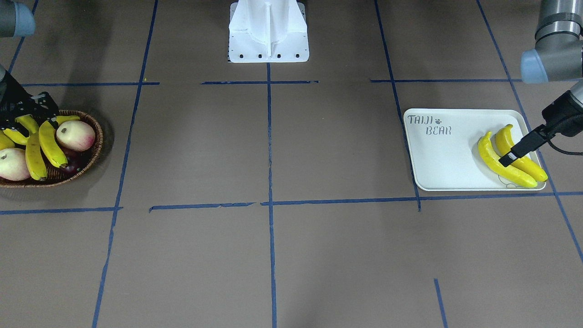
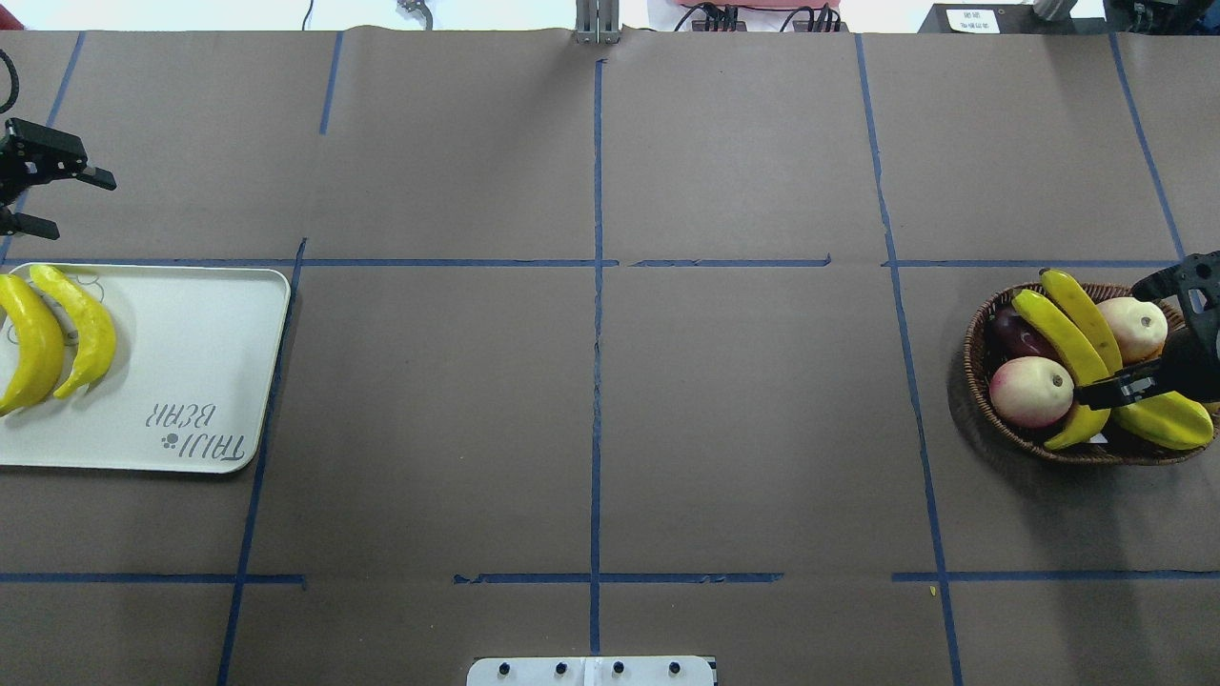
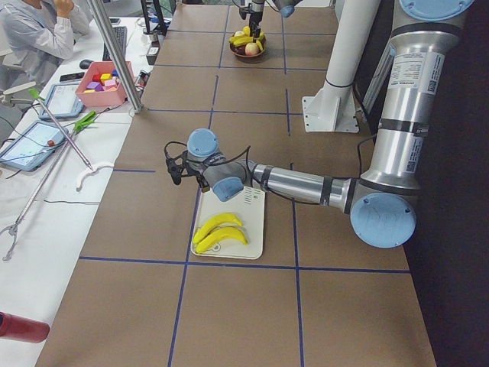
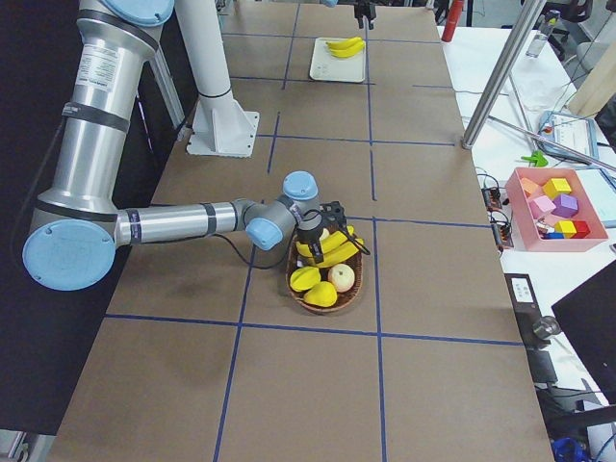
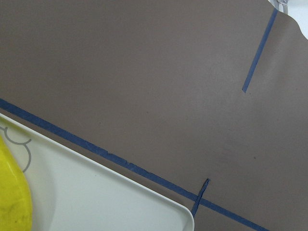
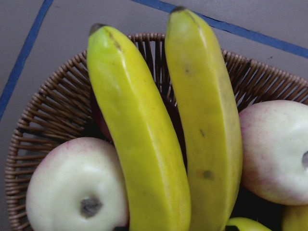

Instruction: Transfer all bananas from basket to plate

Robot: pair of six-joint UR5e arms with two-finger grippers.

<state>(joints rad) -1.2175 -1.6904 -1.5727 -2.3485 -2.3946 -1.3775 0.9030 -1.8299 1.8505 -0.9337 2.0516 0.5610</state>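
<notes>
Currently, two bananas [image 2: 57, 329] lie on the plate [image 2: 191, 362]. The right gripper [image 2: 1134, 338] hangs spread over two basket bananas [image 2: 1072, 329] in the basket [image 2: 974, 381]. The left gripper [image 2: 67, 202] hangs released, empty, near the plate.

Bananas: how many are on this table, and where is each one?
4. On the white tray: one banana beside another banana. In the wicker basket: a third banana beside a fourth banana. Others could be hidden underneath.
</notes>
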